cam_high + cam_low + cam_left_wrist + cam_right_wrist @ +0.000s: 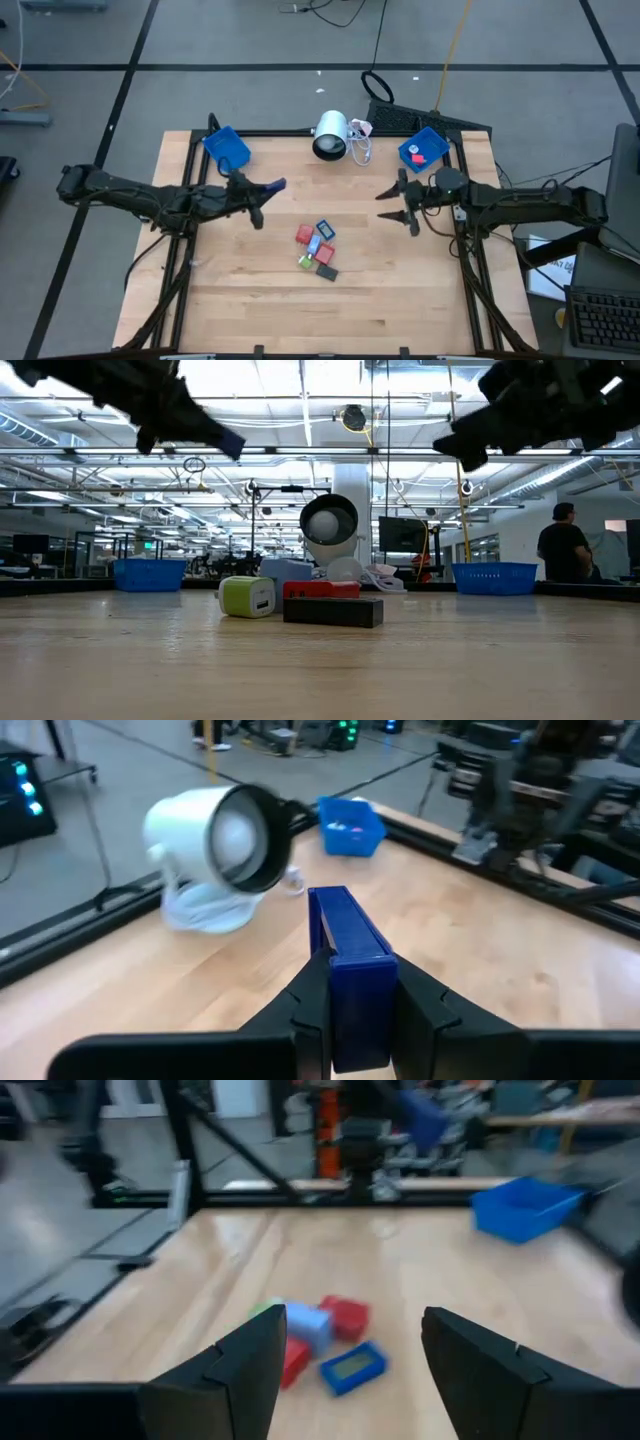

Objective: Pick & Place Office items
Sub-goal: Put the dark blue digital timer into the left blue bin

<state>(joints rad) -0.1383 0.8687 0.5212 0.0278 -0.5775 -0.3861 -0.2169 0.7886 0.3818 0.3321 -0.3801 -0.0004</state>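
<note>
Left gripper [262,200], jaws clamped on a dark blue blocky plastic piece [348,955] above the wooden tabletop [420,290], could drop it short of the blue plastic bin [226,147] if the narrow pinch slips; right gripper [400,205] hovers, jaws apart.

I am finding no readable text, label, brand, number or sign on anything I am looking at in any of my four views.

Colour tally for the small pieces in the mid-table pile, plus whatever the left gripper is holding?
Red blocky pieces: 2
Blue blocky pieces: 2
Green blocky piece: 1
Dark grey blocky piece: 1
Blue rectangular block clamped in left gripper: 1
Total: 7
</note>
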